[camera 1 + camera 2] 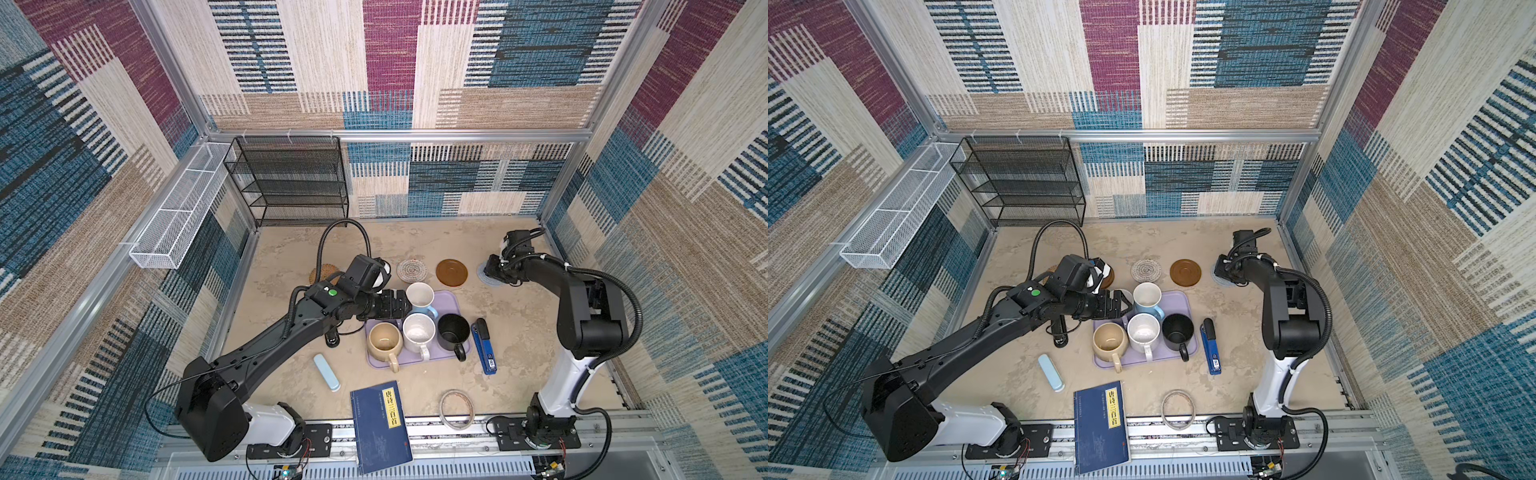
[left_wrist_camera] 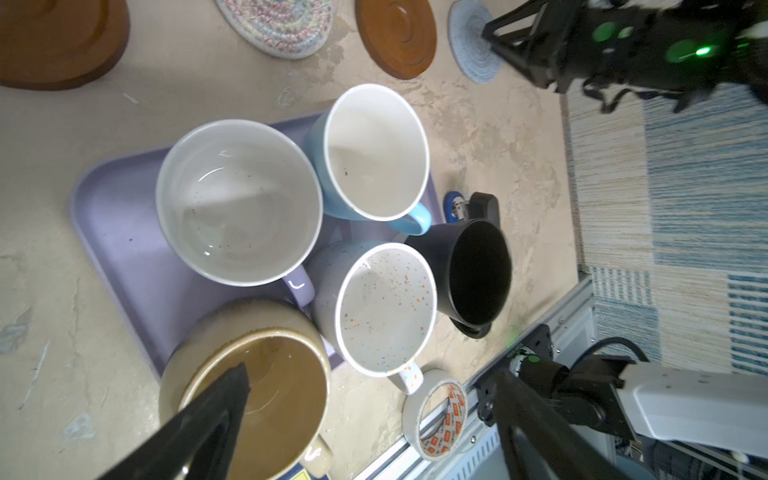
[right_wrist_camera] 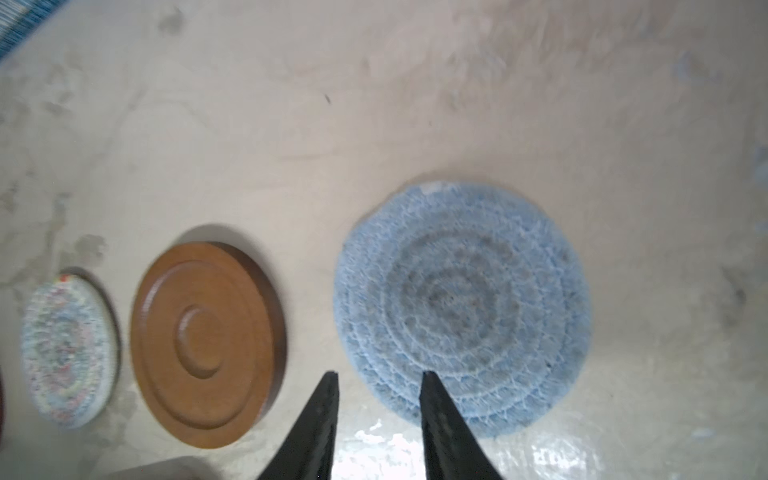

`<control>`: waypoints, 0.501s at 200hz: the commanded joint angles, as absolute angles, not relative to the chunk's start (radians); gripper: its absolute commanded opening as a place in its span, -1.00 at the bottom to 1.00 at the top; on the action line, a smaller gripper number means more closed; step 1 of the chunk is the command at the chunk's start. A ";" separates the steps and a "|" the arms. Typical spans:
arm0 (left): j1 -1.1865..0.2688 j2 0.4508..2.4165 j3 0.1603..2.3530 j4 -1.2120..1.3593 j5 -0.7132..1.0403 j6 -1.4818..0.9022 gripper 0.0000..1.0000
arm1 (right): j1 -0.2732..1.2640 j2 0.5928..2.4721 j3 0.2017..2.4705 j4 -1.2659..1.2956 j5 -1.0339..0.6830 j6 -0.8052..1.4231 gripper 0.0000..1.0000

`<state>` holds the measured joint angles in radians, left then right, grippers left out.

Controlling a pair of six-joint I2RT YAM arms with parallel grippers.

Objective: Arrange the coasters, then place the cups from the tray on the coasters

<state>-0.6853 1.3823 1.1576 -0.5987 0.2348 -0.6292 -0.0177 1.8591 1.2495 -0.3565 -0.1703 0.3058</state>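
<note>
Five cups (image 2: 239, 203) stood on the lilac tray (image 1: 453, 301), with the coasters (image 1: 451, 272) in a row beyond its far edge. Above the tray's left side the left gripper (image 1: 1124, 303) gaped wide, empty; beyond its far right corner the right gripper (image 3: 378, 376), partly open and empty, hovered over the grey-blue coaster (image 3: 461, 307).

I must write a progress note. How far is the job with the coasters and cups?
Done: five coasters lie in a row behind the tray; the grey-blue coaster lies under the open right gripper. In hand: the left gripper, open and empty, hovers over the lilac cup. Left: all five cups stand on the tray; no coaster bears one.
</note>
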 commanded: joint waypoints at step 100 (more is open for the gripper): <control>-0.720 1.573 1.301 -0.744 0.119 -0.687 -0.07 | 0.128 1.506 1.223 -0.402 -0.319 0.275 0.79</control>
<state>-0.7189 1.5433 1.2621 -0.6868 0.1371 -0.6556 0.1066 1.5810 1.2530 -0.4355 -0.2031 0.2867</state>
